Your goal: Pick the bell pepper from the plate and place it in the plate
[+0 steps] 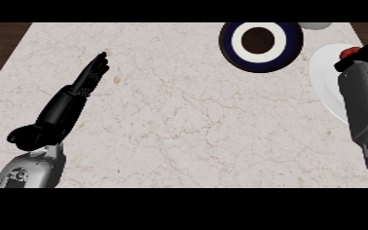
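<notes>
Two plates are on your marble counter (179, 117), and the task between them looks barely begun. Item one: a white plate (323, 85) at the right edge, partly cut off by the frame; on its far part sits a small red shape, which you may take for the bell pepper (349, 52), though only a sliver of it shows past the hand. Item two: a dark blue plate (260, 46) with a white ring and a brown centre, lying near the far edge, just left of the white one and apart from it; nothing rests on it, so read it as the destination. Item three: a pale round object (315, 25), clipped by the top of the view, beyond both plates; you cannot tell what it is. Item four: your right hand (354, 63), reaching in over the white plate, its tip right at the pepper; whether its fingers are spread or closed on the pepper cannot be told from this angle. Item five: your left hand (92, 75), resting at the left of the counter, fingers straight and together, holding nothing, well apart from both plates. Done so far, by judgement: the approach only. Left for you: securing the pepper, lifting it, carrying it across to the dark blue plate, and releasing.
</notes>
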`<state>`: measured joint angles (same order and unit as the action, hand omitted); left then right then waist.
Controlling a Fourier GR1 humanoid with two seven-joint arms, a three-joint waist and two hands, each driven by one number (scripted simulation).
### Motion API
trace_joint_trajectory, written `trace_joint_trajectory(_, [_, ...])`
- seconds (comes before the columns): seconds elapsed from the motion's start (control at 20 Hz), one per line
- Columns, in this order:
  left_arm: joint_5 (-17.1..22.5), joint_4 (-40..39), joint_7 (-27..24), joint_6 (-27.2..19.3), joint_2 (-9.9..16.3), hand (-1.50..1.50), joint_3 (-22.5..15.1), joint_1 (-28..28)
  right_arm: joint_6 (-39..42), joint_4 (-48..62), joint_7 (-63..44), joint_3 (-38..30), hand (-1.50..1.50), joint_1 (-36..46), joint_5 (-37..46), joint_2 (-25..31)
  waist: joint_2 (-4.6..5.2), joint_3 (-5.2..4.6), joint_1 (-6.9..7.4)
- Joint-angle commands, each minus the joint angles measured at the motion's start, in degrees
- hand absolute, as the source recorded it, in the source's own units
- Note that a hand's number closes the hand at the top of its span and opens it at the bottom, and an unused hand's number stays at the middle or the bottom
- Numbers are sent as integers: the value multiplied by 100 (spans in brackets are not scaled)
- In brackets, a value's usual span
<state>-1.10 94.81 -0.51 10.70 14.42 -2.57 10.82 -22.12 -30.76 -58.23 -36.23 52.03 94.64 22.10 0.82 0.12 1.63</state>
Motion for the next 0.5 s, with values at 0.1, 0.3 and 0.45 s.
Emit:
trace_joint_trajectory(0.1, [25, -94, 6, 103, -2, 0, 51, 87, -922, 644, -25, -444, -150, -324, -460, 195, -11, -1, -6])
trace_joint_trajectory(0.3, [-38, -161, 1, 27, -40, 0, 102, 161, -1642, 816, 1018, -548, -150, -685, -744, 540, -2, 5, -15])
trace_joint_trajectory(0.45, [242, -153, -54, 302, 204, 0, 403, 91, -2008, 790, 1236, -496, -150, -519, -854, 450, -12, 2, 4])
